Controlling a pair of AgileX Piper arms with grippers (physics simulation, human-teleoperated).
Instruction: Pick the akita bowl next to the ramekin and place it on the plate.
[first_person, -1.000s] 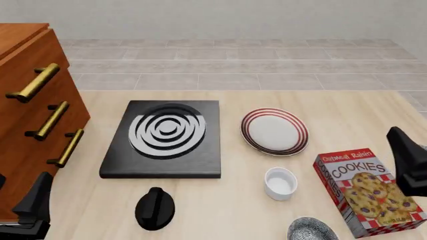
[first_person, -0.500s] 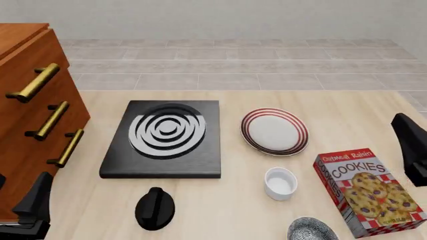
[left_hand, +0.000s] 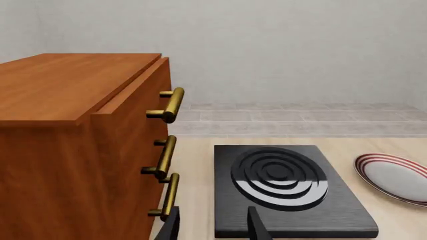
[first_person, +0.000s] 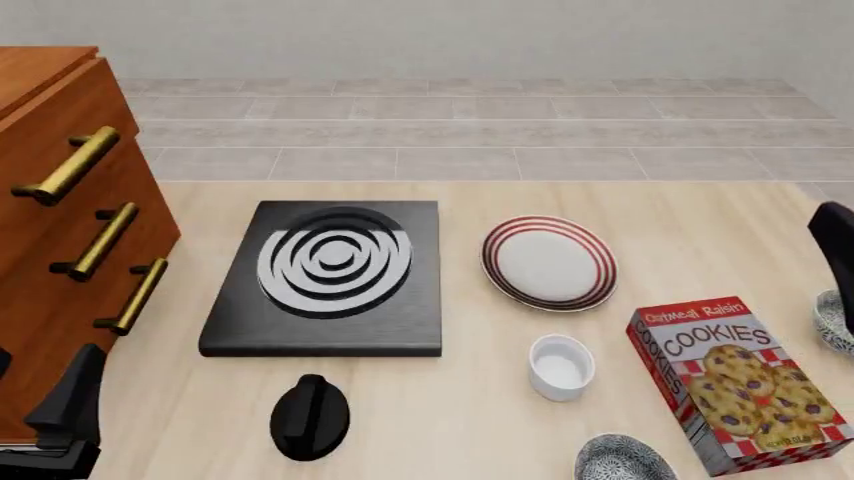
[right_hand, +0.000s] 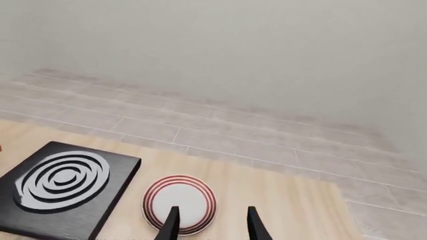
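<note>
The akita bowl (first_person: 622, 463), speckled with a light rim, sits at the table's near edge, just right of and nearer than the white ramekin (first_person: 561, 367). The red-ringed plate (first_person: 549, 262) lies beyond the ramekin and shows as well in the right wrist view, plate (right_hand: 180, 202), and the left wrist view, plate (left_hand: 396, 177). My right gripper (right_hand: 212, 227) is open and empty, high above the table, its arm (first_person: 834, 236) at the far right edge. My left gripper (left_hand: 213, 230) is open and empty beside the cabinet, its arm (first_person: 67, 405) low at the near left.
A second speckled bowl (first_person: 835, 320) peeks in at the right edge behind the cookies box (first_person: 741, 385). A black stove burner (first_person: 327, 277) lies left of the plate. A black round object (first_person: 310, 416) sits in front of it. A wooden drawer cabinet (first_person: 67, 230) stands at left.
My right arm has drawn up and off toward the right edge of the front view, uncovering the second speckled bowl. The left arm and the objects have not moved.
</note>
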